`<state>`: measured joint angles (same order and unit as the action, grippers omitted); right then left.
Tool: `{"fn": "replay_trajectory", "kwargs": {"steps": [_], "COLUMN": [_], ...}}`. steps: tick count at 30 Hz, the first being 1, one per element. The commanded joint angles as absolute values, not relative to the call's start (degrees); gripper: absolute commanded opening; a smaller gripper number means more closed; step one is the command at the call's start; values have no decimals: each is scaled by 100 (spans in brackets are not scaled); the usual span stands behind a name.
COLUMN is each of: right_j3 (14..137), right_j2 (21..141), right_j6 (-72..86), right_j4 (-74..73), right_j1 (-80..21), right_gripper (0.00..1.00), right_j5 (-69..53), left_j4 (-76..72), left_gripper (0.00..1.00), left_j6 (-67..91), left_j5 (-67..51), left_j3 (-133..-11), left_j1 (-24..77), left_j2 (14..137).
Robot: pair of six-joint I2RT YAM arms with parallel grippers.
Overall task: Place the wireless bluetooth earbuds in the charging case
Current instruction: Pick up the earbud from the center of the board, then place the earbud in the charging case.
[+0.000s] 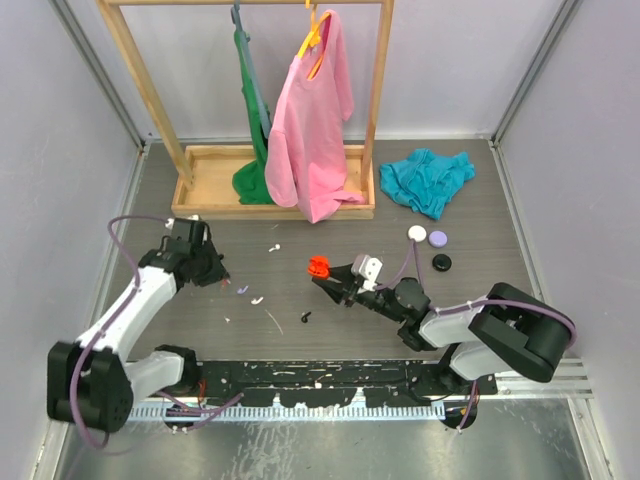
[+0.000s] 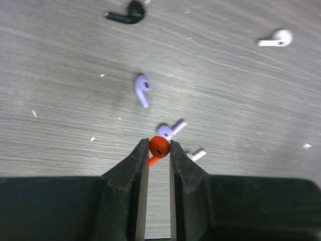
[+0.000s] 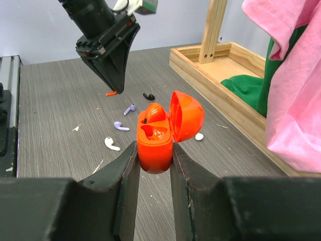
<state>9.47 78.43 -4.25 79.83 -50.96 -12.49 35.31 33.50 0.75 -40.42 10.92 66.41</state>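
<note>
My right gripper [image 3: 154, 150] is shut on the red charging case [image 3: 156, 145] and holds it above the table with its lid open. One red earbud [image 3: 155, 112] sits in the far slot; the near slot is empty. In the top view the case [image 1: 318, 266] is at mid-table. My left gripper [image 2: 159, 146] is shut on a red earbud [image 2: 159, 146] by its head, stem pointing sideways, just above the table at the left [image 1: 224, 281]. Two lilac earbuds [image 2: 142, 89] [image 2: 169, 130], two white ones [image 2: 277, 39] and a black one [image 2: 128, 12] lie loose beyond it.
A wooden rack [image 1: 215, 190] with green and pink garments stands at the back, with a teal cloth [image 1: 428, 178] to its right. White [image 1: 417, 232], lilac [image 1: 437, 238] and black [image 1: 442, 262] round cases lie right of centre. Thin white scraps litter the table.
</note>
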Motion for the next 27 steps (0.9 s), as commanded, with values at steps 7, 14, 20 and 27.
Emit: {"fn": "replay_trajectory", "kwargs": {"steps": [7, 14, 20, 27], "right_j3": [1353, 1739, 1956, 2217], "right_j2": [7864, 7586, 7594, 7916], "right_j6": [-533, -792, -817, -734], "right_j4": [8195, 7267, 7142, 7433], "right_j1": [-5142, -5142, -5141, -5150], "right_gripper": [6, 6, 6, 6], "right_j5": [-1510, -1553, -1525, -1528], "left_j4": [2567, 1696, 900, -80], "left_gripper": [11, 10, 10, 10], "left_j6": [3549, 3748, 3927, 4374], "left_j5": [-843, -1563, -1880, -2179], "left_j3": [-3839, -3785, -3699, -3485], "left_j1": [1417, 1682, 1930, 2072], "left_j2": [4741, 4158, 3720, 3547]}}
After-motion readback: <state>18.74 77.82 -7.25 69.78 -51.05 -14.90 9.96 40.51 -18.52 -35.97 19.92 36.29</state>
